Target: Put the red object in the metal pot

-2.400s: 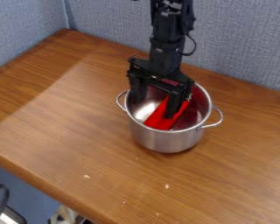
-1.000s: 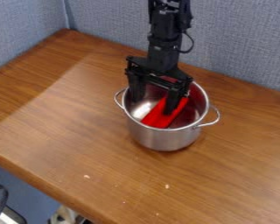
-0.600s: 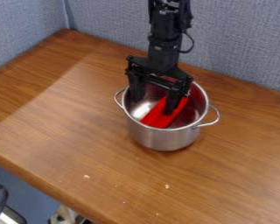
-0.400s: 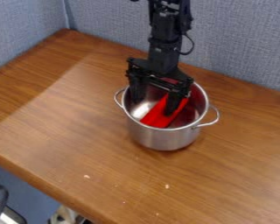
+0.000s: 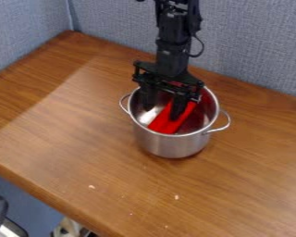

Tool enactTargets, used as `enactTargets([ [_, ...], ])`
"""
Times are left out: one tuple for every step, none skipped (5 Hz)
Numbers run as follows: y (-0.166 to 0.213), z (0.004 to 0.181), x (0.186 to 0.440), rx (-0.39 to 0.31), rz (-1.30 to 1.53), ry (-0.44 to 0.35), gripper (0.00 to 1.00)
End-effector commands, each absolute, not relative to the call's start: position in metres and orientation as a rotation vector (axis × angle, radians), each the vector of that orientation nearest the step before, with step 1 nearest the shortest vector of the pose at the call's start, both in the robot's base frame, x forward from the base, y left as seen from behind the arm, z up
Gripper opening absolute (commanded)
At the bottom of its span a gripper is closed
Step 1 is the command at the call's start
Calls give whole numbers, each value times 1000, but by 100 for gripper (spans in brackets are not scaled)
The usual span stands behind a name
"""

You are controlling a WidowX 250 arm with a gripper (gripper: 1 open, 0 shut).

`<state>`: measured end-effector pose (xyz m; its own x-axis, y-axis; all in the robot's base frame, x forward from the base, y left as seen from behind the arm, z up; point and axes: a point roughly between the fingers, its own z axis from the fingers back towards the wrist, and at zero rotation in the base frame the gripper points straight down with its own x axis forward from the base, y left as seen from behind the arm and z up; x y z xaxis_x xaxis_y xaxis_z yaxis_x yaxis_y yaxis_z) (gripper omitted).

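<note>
The metal pot [image 5: 163, 144] stands on the wooden table, right of centre. Inside it the red object [image 5: 179, 119] leans tilted against the far right wall, its lower end on the bottom. My gripper [image 5: 169, 109] points straight down with its black fingers dipped into the pot's mouth. The fingers stand on either side of the red object's upper part, somewhat closer together than before. Whether they press on it I cannot tell. The pot's rim and the fingers hide part of the red object.
The wooden table [image 5: 77, 111] runs to its front edge at the lower left. A blue-grey wall [image 5: 40, 23] stands close behind the table. The black arm [image 5: 176, 32] rises straight up from the pot.
The fingers have drawn inward around the red object in the pot; before they stood wide near the pot's rim. The arm, the pot and the red object have shifted slightly to the left.
</note>
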<state>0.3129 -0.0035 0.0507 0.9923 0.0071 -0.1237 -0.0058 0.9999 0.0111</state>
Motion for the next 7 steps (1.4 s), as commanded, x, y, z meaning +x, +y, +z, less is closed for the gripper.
enactTargets([
  [2,57,316,7,21,105,0],
  [0,57,317,4,17,106,0],
  [-3,56,318,1,13,107,0],
  [-5,55,319,-2,9,108,100],
  [-6,55,320,-4,6,109,0],
  [-8,55,321,-6,2,111,0],
  [-10,55,322,-9,-1,111,100],
])
